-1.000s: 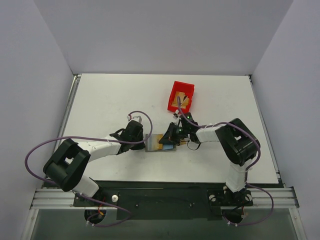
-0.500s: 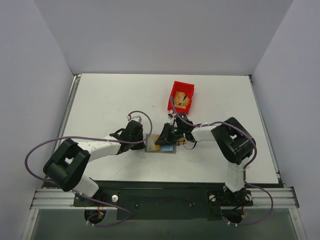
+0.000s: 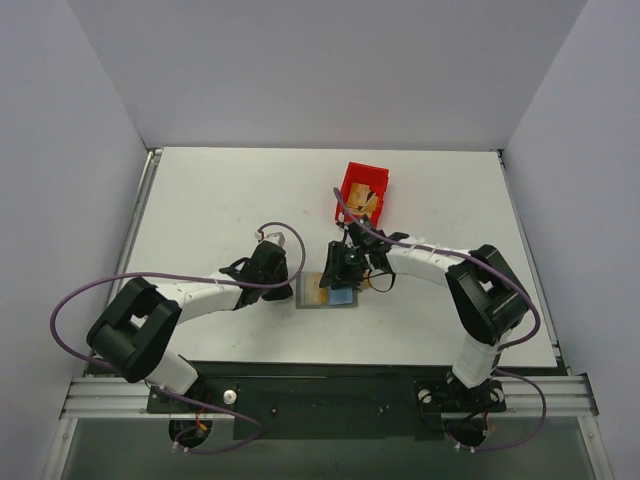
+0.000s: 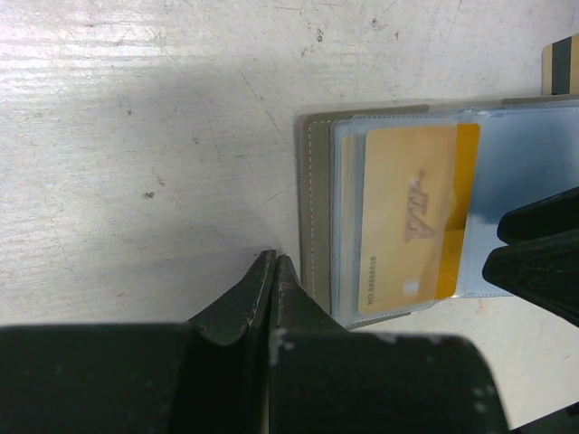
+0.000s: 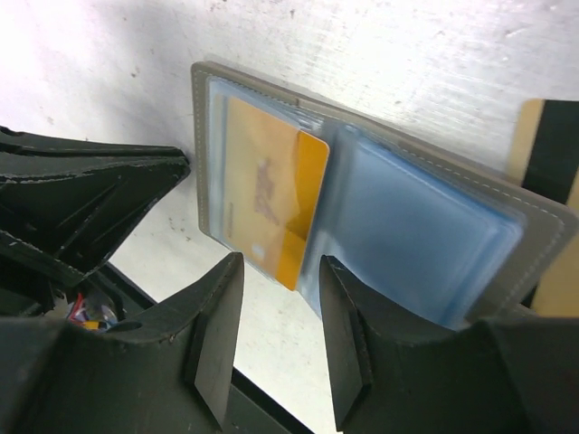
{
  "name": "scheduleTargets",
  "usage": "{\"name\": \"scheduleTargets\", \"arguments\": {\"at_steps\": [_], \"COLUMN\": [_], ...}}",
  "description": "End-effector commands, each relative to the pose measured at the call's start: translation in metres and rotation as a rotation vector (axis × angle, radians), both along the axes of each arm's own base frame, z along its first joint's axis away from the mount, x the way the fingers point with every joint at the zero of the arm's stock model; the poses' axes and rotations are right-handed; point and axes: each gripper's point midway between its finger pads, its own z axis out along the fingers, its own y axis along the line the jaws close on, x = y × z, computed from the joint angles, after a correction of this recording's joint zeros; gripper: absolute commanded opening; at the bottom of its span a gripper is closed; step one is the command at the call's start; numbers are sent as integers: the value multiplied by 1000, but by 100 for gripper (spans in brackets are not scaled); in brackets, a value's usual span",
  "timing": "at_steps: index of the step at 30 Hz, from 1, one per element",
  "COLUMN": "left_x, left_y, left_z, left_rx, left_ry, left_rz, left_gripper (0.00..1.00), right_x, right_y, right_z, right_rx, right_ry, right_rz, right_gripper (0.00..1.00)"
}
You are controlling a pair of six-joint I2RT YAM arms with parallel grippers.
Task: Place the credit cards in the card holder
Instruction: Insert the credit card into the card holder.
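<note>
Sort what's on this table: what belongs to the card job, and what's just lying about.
Job:
- card holder, lying open
- gold card in its sleeve
- striped card at its edge
- tan cards in the red bin

Lying about:
- the red bin itself

The card holder (image 4: 315, 208) was olive-grey with pale stitching and bluish sleeves. The card (image 4: 407, 217) inside it was gold-tan with an orange band; another card (image 4: 561, 65) beside the holder was tan, black-striped. Beyond the holder sat a red bin (image 3: 362, 190).
</note>
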Motion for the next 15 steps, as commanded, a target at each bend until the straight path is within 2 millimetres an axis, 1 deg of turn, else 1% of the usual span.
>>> {"name": "scheduleTargets", "arguments": {"at_steps": [1, 4, 6, 8, 9, 10, 11, 15], "left_x": [1, 2, 3, 3, 3, 4, 3, 6], "left_y": [-6, -8, -8, -8, -9, -9, -9, -11], "left_z": [0, 0, 1, 1, 1, 1, 1, 2], "left_rx": [-20, -23, -22, -21, -22, -22, -20, -24], "left_ry": [2, 2, -2, 0, -1, -2, -1, -4], "left_rz": [-9, -13, -14, -19, -21, -19, -21, -23], "left_gripper": [0, 0, 0, 0, 0, 0, 0, 0], "right_x": [0, 0, 3, 4, 3, 4, 4, 9], "right_y": [-20, -26, -27, -24, -24, -23, -23, -20], "right_z": [9, 9, 9, 7, 3, 3, -1, -7], "right_rx": [-120, -152, -157, -157, -159, -156, -163, -172], "right_ry": [-28, -39, -47, -42, -30, -30, -24, -13], "right_rz": [9, -3, -5, 4, 7, 8, 9, 8], "right_gripper": [35, 35, 32, 23, 16, 13, 8, 2]}}
